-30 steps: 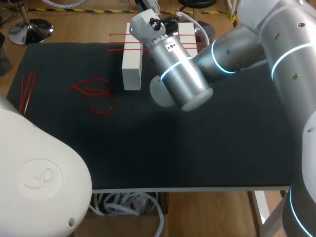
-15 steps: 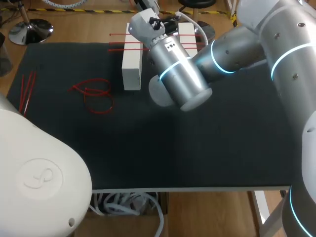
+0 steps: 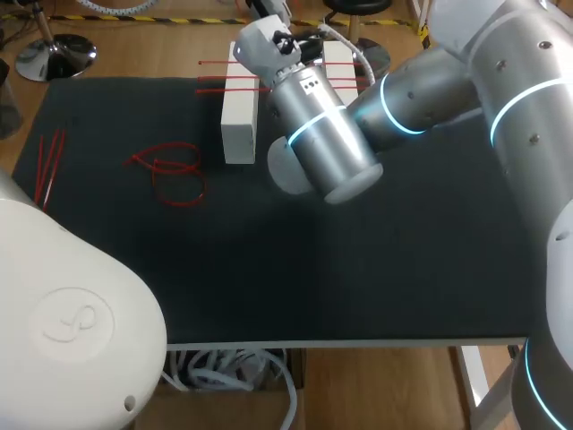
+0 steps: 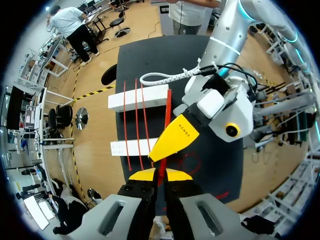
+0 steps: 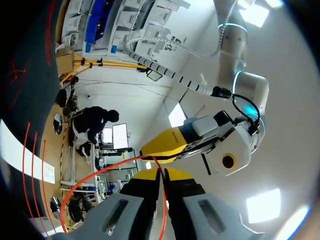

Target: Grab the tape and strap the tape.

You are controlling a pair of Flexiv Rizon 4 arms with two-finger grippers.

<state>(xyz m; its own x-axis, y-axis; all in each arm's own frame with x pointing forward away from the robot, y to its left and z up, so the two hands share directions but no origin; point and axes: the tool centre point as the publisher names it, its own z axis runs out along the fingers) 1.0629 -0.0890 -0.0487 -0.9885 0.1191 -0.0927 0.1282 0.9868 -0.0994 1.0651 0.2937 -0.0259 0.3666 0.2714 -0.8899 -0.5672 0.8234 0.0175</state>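
Both our left gripper [image 4: 160, 175] and right gripper [image 5: 161, 173] pinch the red tie [image 4: 168, 107] between nearly closed fingers, so we should feed its tip slowly, ends aligned

The whole table [image 3: 403, 269] is seen from high behind its near edge. The left wrist view is aimed down over the far edge, sharing the white blocks [image 4: 155, 94] with the head view. The right wrist view is tilted upward, close to the red tape [image 5: 163, 200].
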